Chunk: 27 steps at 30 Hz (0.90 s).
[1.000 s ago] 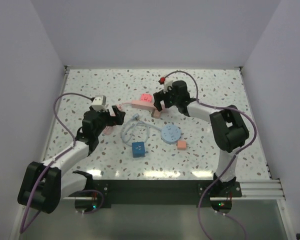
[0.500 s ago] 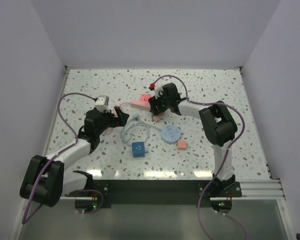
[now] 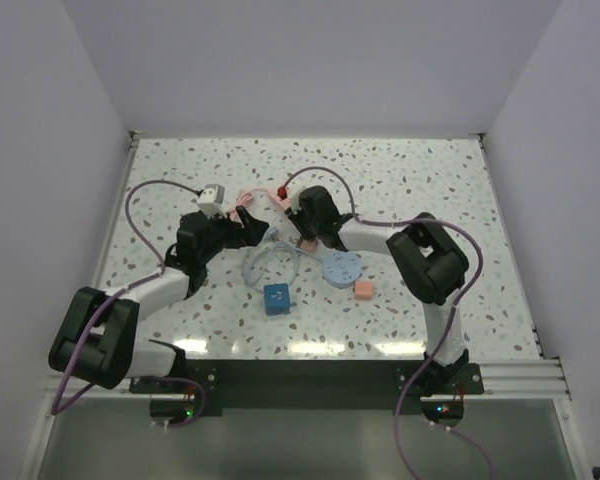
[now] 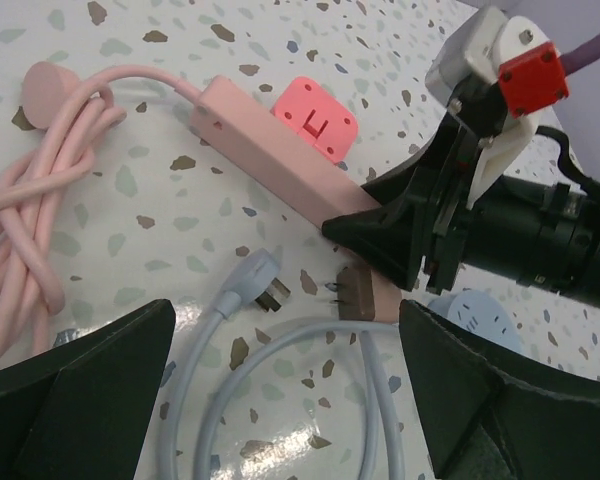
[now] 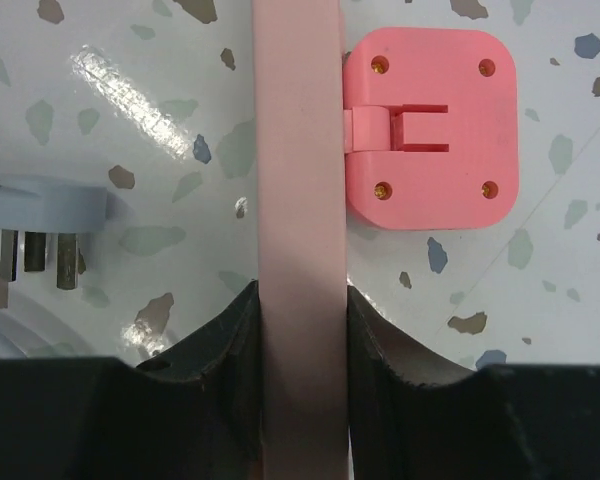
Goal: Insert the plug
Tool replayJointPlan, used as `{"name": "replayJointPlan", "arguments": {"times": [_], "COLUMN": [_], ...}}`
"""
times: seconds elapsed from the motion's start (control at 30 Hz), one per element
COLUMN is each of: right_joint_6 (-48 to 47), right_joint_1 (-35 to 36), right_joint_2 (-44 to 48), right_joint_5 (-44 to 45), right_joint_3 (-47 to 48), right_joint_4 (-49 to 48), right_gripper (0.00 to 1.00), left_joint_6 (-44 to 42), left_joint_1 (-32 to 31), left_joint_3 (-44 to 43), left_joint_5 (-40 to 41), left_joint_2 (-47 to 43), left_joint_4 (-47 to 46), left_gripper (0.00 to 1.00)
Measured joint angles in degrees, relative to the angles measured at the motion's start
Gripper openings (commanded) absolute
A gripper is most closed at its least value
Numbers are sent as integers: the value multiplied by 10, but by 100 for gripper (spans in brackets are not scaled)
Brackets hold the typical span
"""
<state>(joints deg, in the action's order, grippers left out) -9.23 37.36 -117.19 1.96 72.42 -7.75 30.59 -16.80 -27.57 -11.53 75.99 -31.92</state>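
Top view: my right hand (image 3: 298,224) is mid-table over a pink power strip (image 3: 248,198), which is mostly hidden beneath it; my left hand is apart from it, to the left.

Left wrist view: my left hand is spread wide and holds nothing. The strip's long axis runs from 10 o'clock to 4 o'clock, and my right hand clamps the 4 o'clock end. The grey plug (image 4: 260,280) lies loose on the table (image 4: 130,190) just beside the strip. It is nearer my left hand, which I judge should fetch it.

Right wrist view: my fingers (image 5: 230,340) press both sides of the strip, which runs 12 to 6. The plug sits at 9 o'clock, prongs toward 6. A pink square block (image 5: 430,130) sits just beside the strip at 2 o'clock.
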Motion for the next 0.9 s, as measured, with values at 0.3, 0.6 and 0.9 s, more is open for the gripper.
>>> {"name": "replayJointPlan", "arguments": {"times": [0.3, 0.6, 0.9], "right_joint_6": [-49, -59, -155], "right_joint_1": [101, 114, 178], "right_joint_2": [5, 26, 56], "right_joint_5": [287, 397, 479], "right_joint_3": [-10, -37, -102], "right_joint_4": [-10, -36, -130], "right_gripper": [0, 0, 0], "left_joint_6": [5, 8, 28], "left_joint_1": [-3, -3, -3], "left_joint_3": [-7, -39, -159], "left_joint_5": [0, -7, -22], "left_joint_2": [17, 128, 292], "left_joint_4": [-14, -29, -43], "left_gripper": [100, 100, 100]}}
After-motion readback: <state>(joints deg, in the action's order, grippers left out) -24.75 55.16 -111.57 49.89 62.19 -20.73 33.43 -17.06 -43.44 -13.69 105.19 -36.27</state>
